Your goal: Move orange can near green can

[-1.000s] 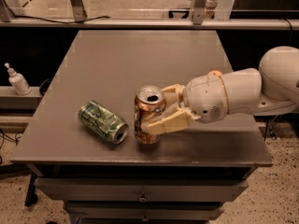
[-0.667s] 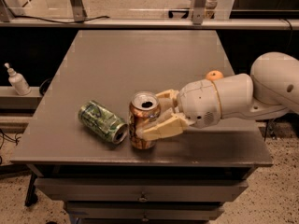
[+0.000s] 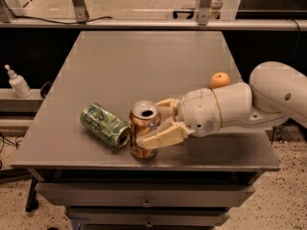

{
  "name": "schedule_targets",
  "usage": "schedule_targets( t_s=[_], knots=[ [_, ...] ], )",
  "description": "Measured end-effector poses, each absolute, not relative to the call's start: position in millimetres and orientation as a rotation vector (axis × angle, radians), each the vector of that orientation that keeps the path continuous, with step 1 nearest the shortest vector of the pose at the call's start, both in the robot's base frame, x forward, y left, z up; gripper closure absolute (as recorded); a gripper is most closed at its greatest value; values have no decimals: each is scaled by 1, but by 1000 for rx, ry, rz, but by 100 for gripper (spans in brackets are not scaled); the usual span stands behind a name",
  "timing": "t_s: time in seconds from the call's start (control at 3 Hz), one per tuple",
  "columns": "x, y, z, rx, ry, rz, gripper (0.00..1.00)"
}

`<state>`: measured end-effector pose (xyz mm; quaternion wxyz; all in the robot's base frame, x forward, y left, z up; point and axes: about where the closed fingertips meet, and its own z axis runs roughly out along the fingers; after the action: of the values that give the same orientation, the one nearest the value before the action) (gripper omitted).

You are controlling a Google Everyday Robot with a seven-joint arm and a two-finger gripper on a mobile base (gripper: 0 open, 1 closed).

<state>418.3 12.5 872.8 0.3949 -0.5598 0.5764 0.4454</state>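
The orange can (image 3: pixel 144 134) stands upright near the front edge of the surface (image 3: pixel 144 61), a little left of that edge's middle, silver top up. The pincer (image 3: pixel 151 123) reaches in from the right and is opening around it, one pale finger behind the can and one across its front. The green can (image 3: pixel 104 124) lies on its side just to the left, its long axis slanting from back-left to front-right, its near silver end facing the orange can. The two are just beside each other; whether they touch I cannot tell. By my reading the placing is all but done, and what remains turns on opening and backing away rightward without knocking the green can into a roll. An orange fruit (image 3: pixel 219 80) sits behind the arm near the right edge, well clear. A pump bottle (image 3: pixel 18 83) stands off the surface to the left.
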Motion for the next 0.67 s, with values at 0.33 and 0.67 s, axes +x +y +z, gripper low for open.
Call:
schedule_targets(
  t_s=[0.33, 0.67],
  knots=[
    [418, 12, 868, -1417, 1466, 1132, 35],
    [418, 12, 868, -1417, 1466, 1132, 13]
  ],
)
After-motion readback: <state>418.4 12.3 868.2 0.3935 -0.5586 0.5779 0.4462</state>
